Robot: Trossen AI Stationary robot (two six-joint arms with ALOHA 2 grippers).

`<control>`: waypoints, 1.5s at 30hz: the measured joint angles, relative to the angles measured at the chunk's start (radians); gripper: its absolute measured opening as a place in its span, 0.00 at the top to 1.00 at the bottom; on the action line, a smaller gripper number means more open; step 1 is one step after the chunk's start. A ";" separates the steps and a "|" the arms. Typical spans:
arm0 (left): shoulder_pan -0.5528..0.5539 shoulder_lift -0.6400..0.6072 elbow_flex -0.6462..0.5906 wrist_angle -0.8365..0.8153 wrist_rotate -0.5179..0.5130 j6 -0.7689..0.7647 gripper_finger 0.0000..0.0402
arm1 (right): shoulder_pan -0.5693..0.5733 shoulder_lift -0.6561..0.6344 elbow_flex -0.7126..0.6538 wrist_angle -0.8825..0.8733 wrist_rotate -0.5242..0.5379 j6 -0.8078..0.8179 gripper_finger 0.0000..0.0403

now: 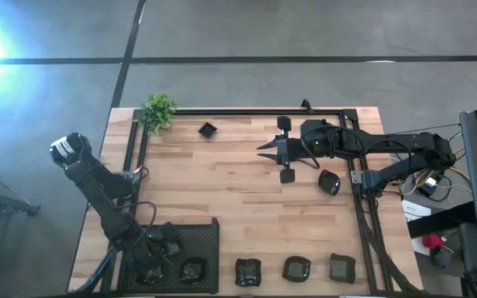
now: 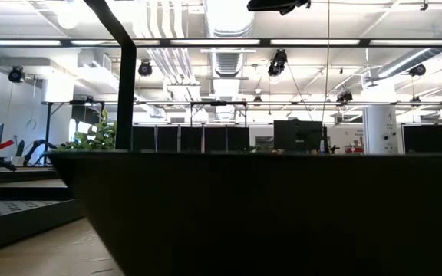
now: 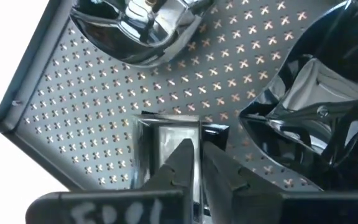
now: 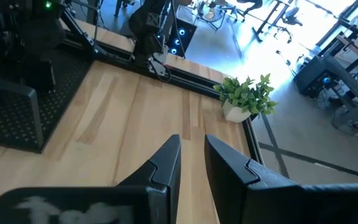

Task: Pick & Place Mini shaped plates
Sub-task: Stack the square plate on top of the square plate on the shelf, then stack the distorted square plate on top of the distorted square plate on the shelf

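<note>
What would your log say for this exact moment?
left gripper: inside black perforated metal tray, at small glossy square plate | right gripper: empty, slightly open, above wooden table

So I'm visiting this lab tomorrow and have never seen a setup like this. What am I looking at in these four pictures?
It is a two-armed robot at a wooden table. One camera looks straight down, one sits at table height with its view mostly blocked, and one rides on each wrist.

The left end effector reaches into a black mesh tray that already holds glossy dark mini plates; its fingers straddle a squarish plate, and whether they grip it is unclear.

The right end effector hovers mid-table holding nothing, its fingers slightly apart.

More mini plates lie loose: three along the near edge, one beside the right arm, one near the small green plant.
</note>
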 joint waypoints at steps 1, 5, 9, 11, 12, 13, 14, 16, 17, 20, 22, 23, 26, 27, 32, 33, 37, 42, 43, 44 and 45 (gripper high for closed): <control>0.000 0.000 -0.004 0.003 0.000 -0.001 0.92 | 0.000 0.000 0.000 0.000 0.000 -0.001 0.83; 0.000 0.000 -0.013 0.032 -0.001 -0.001 0.88 | 0.000 0.000 0.000 0.000 0.000 0.000 0.83; 0.000 -0.001 -0.013 0.029 -0.019 -0.001 0.86 | 0.000 0.000 0.000 0.000 0.000 0.000 0.83; 0.000 -0.001 -0.006 0.019 -0.027 0.011 0.86 | 0.000 0.000 0.000 -0.001 0.000 -0.002 0.83; 0.000 -0.002 -0.001 0.010 -0.028 0.016 0.86 | 0.000 0.000 0.000 -0.001 0.000 -0.002 0.83; 0.000 -0.002 0.005 -0.002 -0.029 0.020 0.86 | 0.000 0.000 0.000 -0.001 0.000 -0.001 0.83; 0.000 -0.002 0.011 -0.014 -0.029 0.019 0.86 | 0.000 0.000 0.000 -0.001 0.000 0.000 0.83; 0.000 -0.003 0.016 -0.026 -0.029 0.013 0.86 | 0.000 0.000 0.000 -0.001 0.000 -0.001 0.83; 0.000 -0.003 0.018 -0.026 -0.028 0.010 0.86 | 0.000 0.000 0.000 -0.001 0.000 -0.002 0.83; 0.000 -0.003 0.026 -0.040 -0.028 0.006 0.86 | 0.000 0.000 0.000 -0.001 0.000 0.000 0.83; 0.000 -0.003 0.036 -0.065 -0.029 0.006 0.86 | 0.000 0.000 0.000 -0.001 0.000 -0.002 0.83; 0.000 -0.004 0.044 -0.079 -0.036 0.005 0.86 | 0.000 0.000 0.000 -0.001 0.000 -0.002 0.83; 0.000 -0.009 0.075 -0.136 -0.119 -0.015 0.86 | 0.000 0.000 0.000 -0.001 0.000 0.000 0.83; 0.000 -0.012 0.084 -0.152 -0.164 -0.032 0.86 | 0.000 0.000 0.000 -0.001 0.000 0.001 0.83; 0.004 -0.054 0.102 -0.193 -0.377 -0.121 0.86 | 0.000 0.000 0.000 -0.001 0.001 0.004 0.83; 0.006 -0.065 0.102 -0.197 -0.411 -0.142 0.86 | 0.000 0.000 0.000 0.000 0.001 0.013 0.83; 0.029 -0.119 0.102 -0.210 -0.533 -0.267 0.86 | 0.000 0.000 0.000 0.000 0.001 0.048 0.83; 0.060 -0.199 0.102 -0.208 -0.677 -0.465 0.86 | 0.000 0.000 0.000 0.000 0.004 0.053 0.83; 0.066 -0.214 0.102 -0.208 -0.699 -0.502 0.86 | 0.000 0.000 0.000 -0.001 0.004 0.054 0.83; 0.073 -0.232 0.102 -0.209 -0.717 -0.536 0.86 | 0.000 0.000 0.000 -0.003 0.004 0.054 0.83; 0.079 -0.247 0.102 -0.208 -0.727 -0.567 0.86 | 0.000 0.000 0.000 -0.008 0.003 0.056 0.83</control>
